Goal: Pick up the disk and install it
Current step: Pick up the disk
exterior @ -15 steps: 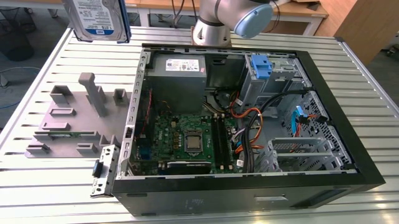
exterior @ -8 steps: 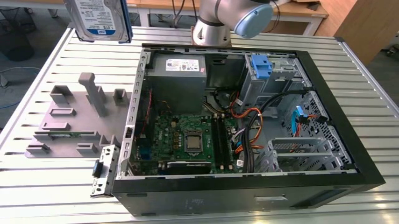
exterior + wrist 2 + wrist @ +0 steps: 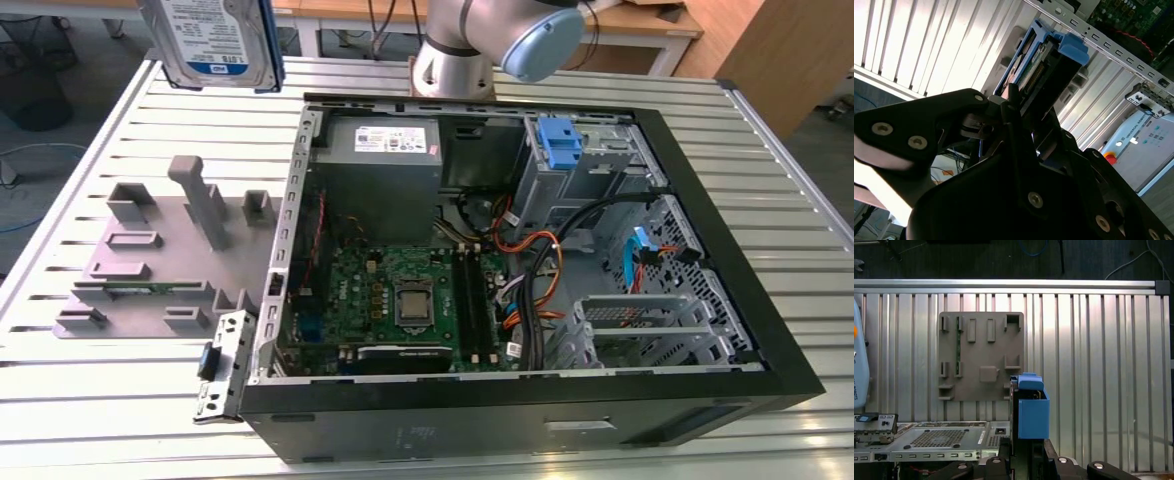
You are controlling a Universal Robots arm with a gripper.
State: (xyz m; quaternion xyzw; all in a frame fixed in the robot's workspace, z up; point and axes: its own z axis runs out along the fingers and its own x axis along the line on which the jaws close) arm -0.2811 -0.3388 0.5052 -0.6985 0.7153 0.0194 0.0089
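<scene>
Gripper (image 3: 1023, 107) was clamped on the disk (image 3: 214, 40), fingers tight vs. its flat sides. In both wrist views the disk's blue rails stuck out past the fingers. Disk hung in the air, upright, label facing the camera, at top of the exterior view's left, well apart from the open PC case (image 3: 747, 330). Case lay on the slatted table (image 3: 134, 400) w/ a grey plate (image 3: 147, 260) just beside it. Inside the case: power supply (image 3: 380, 150), circuit board (image 3: 400, 300), and a blue bracket (image 3: 558, 140) in the far drive cage.
</scene>
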